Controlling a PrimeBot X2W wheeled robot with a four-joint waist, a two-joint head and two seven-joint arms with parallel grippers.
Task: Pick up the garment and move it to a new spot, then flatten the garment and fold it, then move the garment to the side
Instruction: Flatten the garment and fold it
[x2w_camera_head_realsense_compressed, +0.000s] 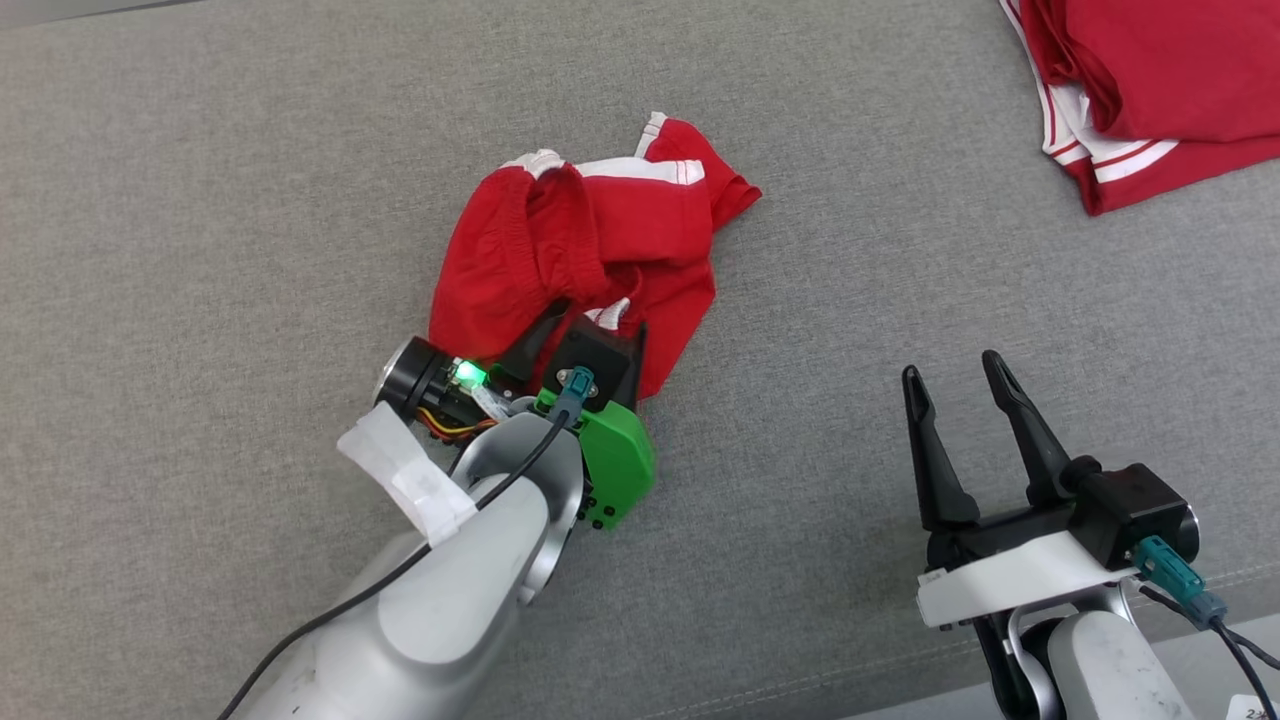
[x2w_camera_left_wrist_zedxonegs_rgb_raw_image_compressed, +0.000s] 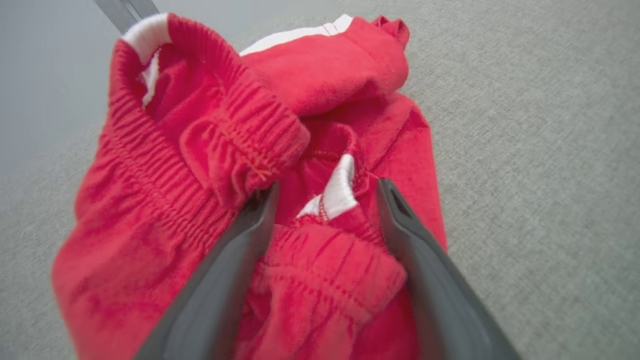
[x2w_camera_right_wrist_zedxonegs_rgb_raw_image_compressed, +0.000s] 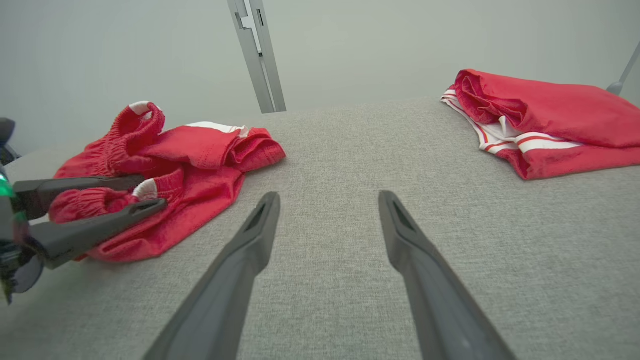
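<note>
Shorts in red with white trim, the garment (x2w_camera_head_realsense_compressed: 590, 250), lie crumpled in a heap on the grey upholstered surface (x2w_camera_head_realsense_compressed: 200, 200), a little left of the middle of the head view. The elastic waistband is bunched and folded over itself, and one leg hem with its white stripe points away from the robot. The left tool (x2w_camera_head_realsense_compressed: 603, 318) reaches into the near edge of the heap with its two dark fingers spread apart. In the left wrist view, the left tool (x2w_camera_left_wrist_zedxonegs_rgb_raw_image_compressed: 327, 184) straddles a gathered fold of the garment (x2w_camera_left_wrist_zedxonegs_rgb_raw_image_compressed: 200, 150), with a small white tab sitting between the tips; the fingers are not pressed together on the cloth. The right wrist view shows the left tool (x2w_camera_right_wrist_zedxonegs_rgb_raw_image_compressed: 154, 191) from the side, its fingers low against the garment (x2w_camera_right_wrist_zedxonegs_rgb_raw_image_compressed: 200, 155). The right tool (x2w_camera_head_realsense_compressed: 950, 364) sits well apart to the right, its fingers also spread, with nothing between them. Seen from its own wrist, the right tool (x2w_camera_right_wrist_zedxonegs_rgb_raw_image_compressed: 328, 195) points across bare grey cloth. A second red garment with white stripes (x2w_camera_head_realsense_compressed: 1170, 90) lies at the far right corner (x2w_camera_right_wrist_zedxonegs_rgb_raw_image_compressed: 550, 110).
</note>
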